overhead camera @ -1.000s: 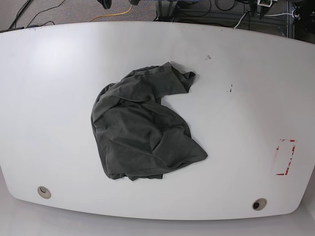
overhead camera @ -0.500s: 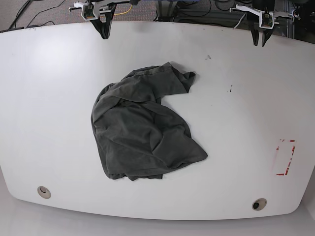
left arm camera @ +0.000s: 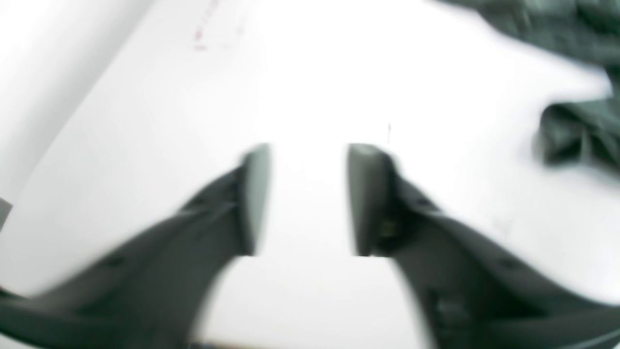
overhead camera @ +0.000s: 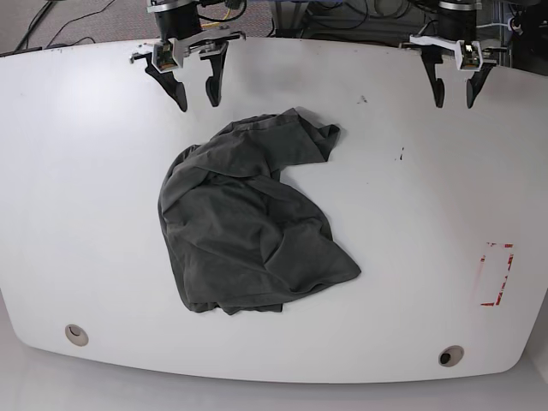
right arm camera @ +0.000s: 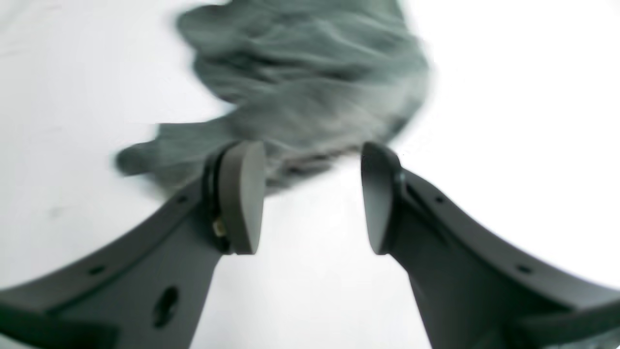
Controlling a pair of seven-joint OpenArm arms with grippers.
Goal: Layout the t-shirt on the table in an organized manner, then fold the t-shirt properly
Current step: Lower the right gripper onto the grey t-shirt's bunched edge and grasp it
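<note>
T-shirt (overhead camera: 248, 227): crumpled mid-table (overhead camera: 411, 214) | left gripper (overhead camera: 454, 90): fingers parted, empty | right gripper (overhead camera: 194, 92): fingers parted, empty

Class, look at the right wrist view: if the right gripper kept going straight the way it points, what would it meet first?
Probably the t-shirt: the right gripper, jaws open, points at its crumpled near edge, with bare table between. Depth is unclear.

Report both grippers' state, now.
Left gripper: open, holding nothing, above the table.
Right gripper: open, holding nothing, short of the t-shirt.
</note>
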